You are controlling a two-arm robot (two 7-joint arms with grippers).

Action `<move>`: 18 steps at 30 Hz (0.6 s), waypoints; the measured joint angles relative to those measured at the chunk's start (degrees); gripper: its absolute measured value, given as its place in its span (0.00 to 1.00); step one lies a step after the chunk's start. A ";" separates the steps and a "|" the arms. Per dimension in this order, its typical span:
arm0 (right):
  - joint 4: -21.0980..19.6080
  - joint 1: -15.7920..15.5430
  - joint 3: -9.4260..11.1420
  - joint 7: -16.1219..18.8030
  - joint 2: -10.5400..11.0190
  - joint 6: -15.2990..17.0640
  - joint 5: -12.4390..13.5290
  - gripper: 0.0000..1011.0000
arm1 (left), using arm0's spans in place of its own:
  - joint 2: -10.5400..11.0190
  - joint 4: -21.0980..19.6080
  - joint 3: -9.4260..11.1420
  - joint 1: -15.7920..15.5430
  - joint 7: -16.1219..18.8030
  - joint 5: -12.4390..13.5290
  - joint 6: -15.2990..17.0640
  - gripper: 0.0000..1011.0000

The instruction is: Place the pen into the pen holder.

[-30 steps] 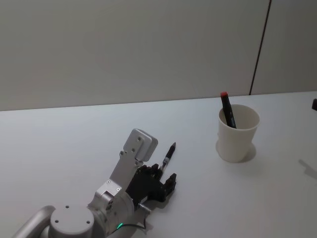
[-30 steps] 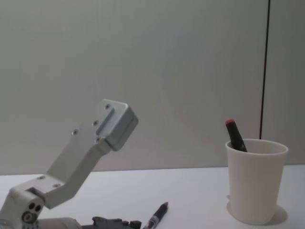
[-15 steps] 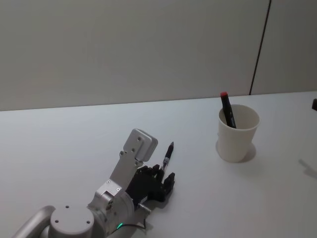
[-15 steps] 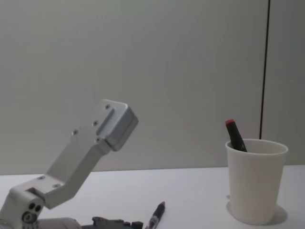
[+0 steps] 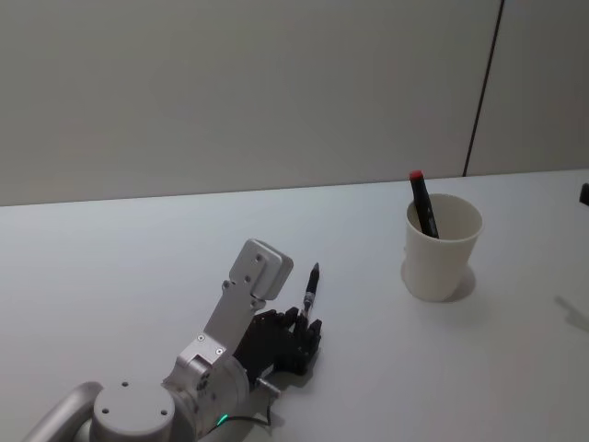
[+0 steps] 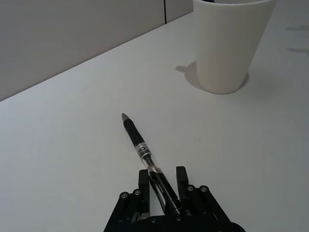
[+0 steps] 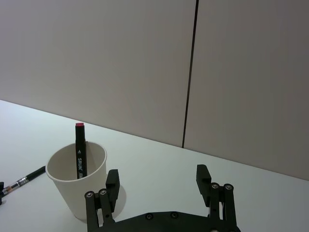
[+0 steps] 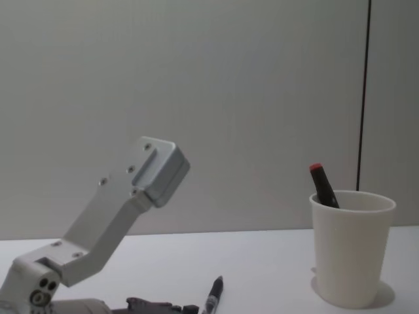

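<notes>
**Left side.** The left arm (image 5: 241, 304) reaches forward and low. Its wrist link slopes up and back, while the left end effector (image 6: 162, 175) lies almost flat along the desk (image 5: 110, 267).

**State.** It is open by a small margin. One of its fingers (image 6: 181, 175) stands on each side of the pen (image 6: 140, 145), at the pen's rear end. A sliver of gap shows beside the barrel, so I judge that it is not yet clamped.

**Key relation.** The pen's long axis runs out ahead of the left end effector, aslant to the left of its reach, with the writing tip at the far end. Whether the tip rests on the desk or is raised cannot be told.

**Target.** The pen holder (image 5: 444, 249) stands upright on the desk, ahead of the left end effector and well off to its right, apart from the pen's tip. A red-capped marker (image 5: 422, 203) already leans inside it.

**Judgement.** The left end effector is the nearer one and already has the pen between its fingers. The coming move calls for a firm closure, a lift, and a swing rightward that tips the pen upright over the rim.

**Right side.** The right end effector (image 7: 158, 180) hangs idle on the holder's right side, spread wide and holding nothing.
</notes>
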 joint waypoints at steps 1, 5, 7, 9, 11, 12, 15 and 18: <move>0.00 0.00 0.00 0.00 0.00 0.00 0.00 0.99 | 0.00 0.00 0.00 0.00 0.00 0.00 0.00 0.33; 0.00 0.00 0.00 0.00 0.00 0.00 0.00 0.99 | 0.00 0.00 0.00 0.00 0.00 0.00 0.00 0.31; 0.00 0.00 0.00 0.00 0.00 0.00 0.00 0.99 | 0.00 0.00 0.00 0.00 0.01 0.00 0.00 0.30; 0.00 0.00 0.00 0.00 0.00 0.00 0.00 0.99 | 0.00 0.00 0.00 0.00 0.00 0.00 0.00 0.28; 0.00 0.00 0.00 0.00 0.00 0.00 0.00 0.99 | 0.00 0.00 0.00 0.00 0.01 0.00 0.00 0.27; 0.00 0.00 0.00 0.00 0.00 0.00 0.00 0.99 | 0.00 0.00 0.00 0.00 0.01 0.00 0.00 0.27; 0.00 0.00 0.00 0.00 0.00 0.00 0.00 0.99 | 0.00 0.00 0.00 0.00 0.01 0.00 0.01 0.25; 0.00 0.00 0.00 0.00 0.00 0.00 0.00 0.99 | 0.00 0.00 0.00 0.00 0.01 0.00 0.01 0.23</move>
